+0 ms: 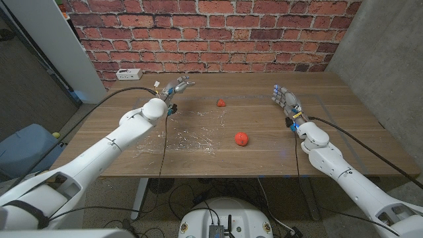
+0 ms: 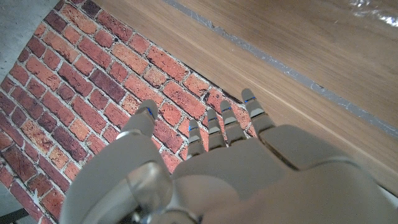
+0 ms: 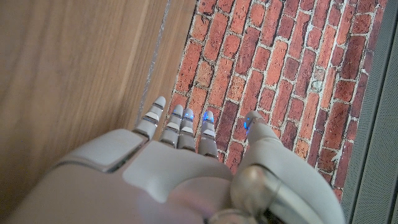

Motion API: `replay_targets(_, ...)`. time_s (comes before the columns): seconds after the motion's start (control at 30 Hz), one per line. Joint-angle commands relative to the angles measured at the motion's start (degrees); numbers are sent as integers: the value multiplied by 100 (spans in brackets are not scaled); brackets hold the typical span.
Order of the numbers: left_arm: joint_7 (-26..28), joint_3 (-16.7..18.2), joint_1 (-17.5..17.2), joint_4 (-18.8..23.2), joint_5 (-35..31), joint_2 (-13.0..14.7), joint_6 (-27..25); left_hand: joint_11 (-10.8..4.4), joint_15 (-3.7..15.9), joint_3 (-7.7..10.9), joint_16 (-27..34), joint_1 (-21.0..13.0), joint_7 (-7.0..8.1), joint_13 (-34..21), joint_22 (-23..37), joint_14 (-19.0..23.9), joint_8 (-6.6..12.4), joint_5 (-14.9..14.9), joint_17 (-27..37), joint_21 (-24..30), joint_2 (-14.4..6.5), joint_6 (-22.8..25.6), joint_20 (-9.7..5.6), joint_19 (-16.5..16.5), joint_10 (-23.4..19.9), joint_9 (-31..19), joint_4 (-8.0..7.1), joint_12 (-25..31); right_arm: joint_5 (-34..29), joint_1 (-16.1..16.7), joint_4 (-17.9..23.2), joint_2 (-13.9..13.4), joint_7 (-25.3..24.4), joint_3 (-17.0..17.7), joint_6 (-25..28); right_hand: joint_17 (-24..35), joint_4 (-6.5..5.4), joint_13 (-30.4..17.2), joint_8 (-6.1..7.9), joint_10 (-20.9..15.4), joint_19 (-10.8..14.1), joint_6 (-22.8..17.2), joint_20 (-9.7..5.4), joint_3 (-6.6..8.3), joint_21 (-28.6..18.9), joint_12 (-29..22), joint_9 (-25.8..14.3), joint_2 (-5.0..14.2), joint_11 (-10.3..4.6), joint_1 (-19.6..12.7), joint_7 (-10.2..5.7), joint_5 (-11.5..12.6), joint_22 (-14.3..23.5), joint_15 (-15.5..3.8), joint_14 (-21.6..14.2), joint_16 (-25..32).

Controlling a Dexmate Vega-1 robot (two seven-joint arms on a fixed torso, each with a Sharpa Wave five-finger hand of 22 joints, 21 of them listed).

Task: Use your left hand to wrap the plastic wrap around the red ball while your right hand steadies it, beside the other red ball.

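Observation:
A sheet of clear plastic wrap (image 1: 190,132) lies crinkled on the wooden table (image 1: 264,155), left of centre. One red ball (image 1: 241,138) sits on the bare wood just right of the wrap. A second, smaller-looking red ball (image 1: 221,102) lies farther back, near the wrap's far right corner. My left hand (image 1: 177,86) hovers over the far left of the table, fingers apart and holding nothing; its palm (image 2: 249,168) faces the wrist camera, fingers toward the brick wall. My right hand (image 1: 285,99) stands open at the far right, also empty, and its palm (image 3: 186,168) fills the lower part of the right wrist view.
A white power strip (image 1: 128,73) lies at the table's far left edge by the brick wall (image 1: 218,33). Black cables run along both arms. A blue bin (image 1: 26,149) stands on the floor to the left. A strip of tape (image 2: 298,78) crosses the tabletop.

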State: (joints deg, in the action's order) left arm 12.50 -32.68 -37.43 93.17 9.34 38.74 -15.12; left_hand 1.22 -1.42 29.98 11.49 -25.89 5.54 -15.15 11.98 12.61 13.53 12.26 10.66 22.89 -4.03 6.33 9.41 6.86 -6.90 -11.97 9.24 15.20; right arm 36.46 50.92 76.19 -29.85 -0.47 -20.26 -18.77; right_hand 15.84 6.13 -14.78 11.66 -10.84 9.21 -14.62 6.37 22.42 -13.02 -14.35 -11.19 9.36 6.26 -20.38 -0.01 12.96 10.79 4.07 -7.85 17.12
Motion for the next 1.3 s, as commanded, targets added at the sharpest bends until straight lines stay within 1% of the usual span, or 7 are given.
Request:
replay_targets(0.03,-559,-437,525,134,-564,71,-814,-59,55,-17,45,-81,-14,-11,19,2,-43,-38,10,25,13,31,4,27,-17,7,30,-32,5,142,56,-33,75,33,-160,34,32,-20,-9,-26,4,-7,26,17,-15,7,-1,-33,9,-1,4,35,28,15,3,-13)
replay_targets(0.37,-1006,-814,989,-3,-926,-18,-1105,-75,59,-27,50,-131,-35,5,17,27,-62,-89,9,13,22,44,22,1,-12,29,37,-47,-129,239,291,-132,-3,15,-165,44,31,-21,-11,-36,4,-9,36,12,-16,9,3,-40,40,8,-6,33,28,22,1,-8)
replay_targets(0.5,-1332,-1067,1311,-121,-1137,-81,-1289,-88,59,-25,51,-155,-38,10,16,31,-71,-102,9,13,13,42,35,0,-22,36,39,-48,-163,288,361,-151,-51,23,-184,47,31,-21,-11,-47,5,-11,37,10,-17,7,4,-43,49,12,-7,32,28,34,-5,-4)
replay_targets(0.7,-1710,-1334,1666,-304,-1359,-190,-1476,-98,63,-19,47,-204,-51,21,16,28,-88,-124,9,14,-7,38,44,5,21,48,42,-74,-182,304,356,-141,-60,32,-242,52,29,-21,-9,-67,6,-21,34,7,-18,1,5,-44,59,18,-5,30,29,37,-13,1)
replay_targets(0.8,-2042,-1581,1964,-471,-1533,-280,-1632,-125,63,-21,43,-237,-65,30,15,24,-96,-141,9,18,-11,48,47,15,55,56,43,-94,-193,320,351,-134,-68,41,-288,55,30,-22,-8,-79,3,-26,40,6,-17,-2,6,-45,72,20,-6,30,29,25,-9,0)
replay_targets(0.9,-2255,-1749,2153,-593,-1662,-355,-1725,-91,7,-18,20,-304,-96,45,13,-20,-109,-164,5,47,-22,65,-27,91,49,69,50,-102,-197,329,348,-129,-75,47,-312,57,31,-22,-9,-85,5,-27,40,6,-18,-2,6,-46,71,21,-5,29,29,23,-4,-1)
replay_targets(1.3,-2834,-2305,2701,-917,-2207,-605,-1958,-118,12,7,24,-551,-98,88,-2,27,-76,-202,-11,92,-22,265,-6,236,-45,92,98,-93,-183,304,242,-99,-34,63,-391,63,35,-23,-7,-94,6,-41,42,6,-20,0,8,-47,67,23,-2,27,29,23,-10,3)
